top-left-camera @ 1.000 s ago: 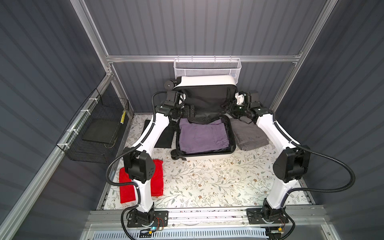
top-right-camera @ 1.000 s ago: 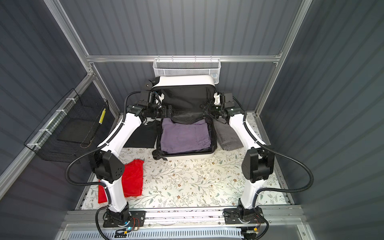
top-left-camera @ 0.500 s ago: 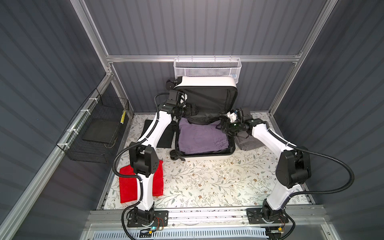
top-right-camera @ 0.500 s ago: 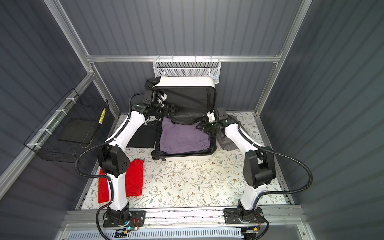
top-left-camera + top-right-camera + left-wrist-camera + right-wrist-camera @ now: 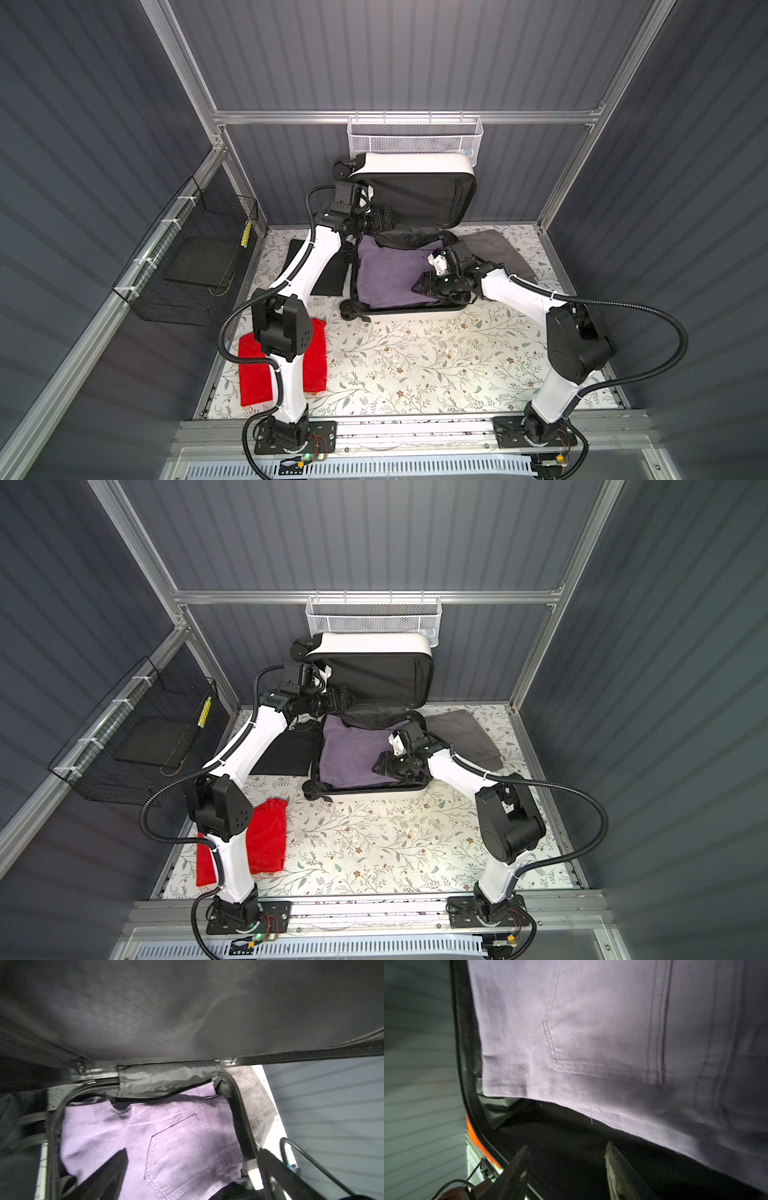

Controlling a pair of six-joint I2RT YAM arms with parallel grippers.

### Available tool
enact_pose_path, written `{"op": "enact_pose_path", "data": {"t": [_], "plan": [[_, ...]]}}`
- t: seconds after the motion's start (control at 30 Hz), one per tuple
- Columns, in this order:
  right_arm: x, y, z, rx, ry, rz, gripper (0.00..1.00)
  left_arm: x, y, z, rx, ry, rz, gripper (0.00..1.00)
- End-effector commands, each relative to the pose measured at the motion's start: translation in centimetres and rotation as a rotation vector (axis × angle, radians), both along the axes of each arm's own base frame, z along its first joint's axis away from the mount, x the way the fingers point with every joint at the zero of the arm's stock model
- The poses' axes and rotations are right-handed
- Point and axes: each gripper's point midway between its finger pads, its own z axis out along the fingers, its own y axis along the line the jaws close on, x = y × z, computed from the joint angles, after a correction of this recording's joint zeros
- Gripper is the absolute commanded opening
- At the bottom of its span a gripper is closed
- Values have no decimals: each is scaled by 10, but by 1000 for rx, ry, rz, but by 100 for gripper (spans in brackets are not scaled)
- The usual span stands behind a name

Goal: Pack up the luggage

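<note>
Luggage (image 5: 415,162), a small white hard-shell suitcase with black lining and black wheels, lies open at the back of the floral-patterned table (image 5: 415,361) in a top view. Its lid stands up against the rear wall under a white mesh wire basket (image 5: 415,141). Folded purple trousers (image 5: 386,274) fill the lower half. The left gripper (image 5: 388,220) hangs at the lid's lower edge, beside the slack black lining; whether it touches the lining cannot be told. The right gripper (image 5: 422,286) reaches in over the right rim, low above the trousers' near right corner. A grey towel (image 5: 494,245) lies just right of the case and a flat black cloth (image 5: 328,274) just left. A red cloth (image 5: 316,365) lies partly under the left arm, and a black wire basket (image 5: 187,266) hangs on the left wall.

In a top view the luggage (image 5: 374,640) shows the same layout: the left gripper (image 5: 349,698) is by the lid's hinge side and the right gripper (image 5: 380,766) is inside the lower half over the purple trousers (image 5: 349,754).

From the left wrist, the left gripper (image 5: 192,1150) has its fingers (image 5: 112,1169) spread wide with nothing between them. The trousers (image 5: 166,1126) lie well below, the lid's black lining (image 5: 187,1012) is overhead, and the grey towel (image 5: 255,1101) lies outside the rim.

From the right wrist, the right gripper (image 5: 566,1147) is parted and holds nothing. Its fingers (image 5: 519,1163) point at the bare black lining just beside the trousers' (image 5: 591,1032) edge, near the black zipper band (image 5: 467,1064).
</note>
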Motion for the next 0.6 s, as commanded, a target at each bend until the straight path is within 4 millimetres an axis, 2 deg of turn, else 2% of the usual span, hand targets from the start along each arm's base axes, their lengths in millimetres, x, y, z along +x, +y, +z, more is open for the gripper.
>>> {"op": "enact_pose_path", "data": {"t": [0.0,0.17,0.3,0.43,0.57], "plan": [[-21,2,-13,-26,20,47,59,-12,-7,15,-27,-17,-26,100],[-55,-4,-34,-38,86,72,59,-15,-11,14,-31,-18,-33,100],[-72,-13,-43,-43,104,65,58,-17,-13,16,-32,-21,-37,100],[-76,-16,-47,-46,106,61,59,-17,-16,20,-39,-32,-39,100],[-66,-13,-39,-53,89,66,61,-15,-16,20,-35,-33,-37,100]]}}
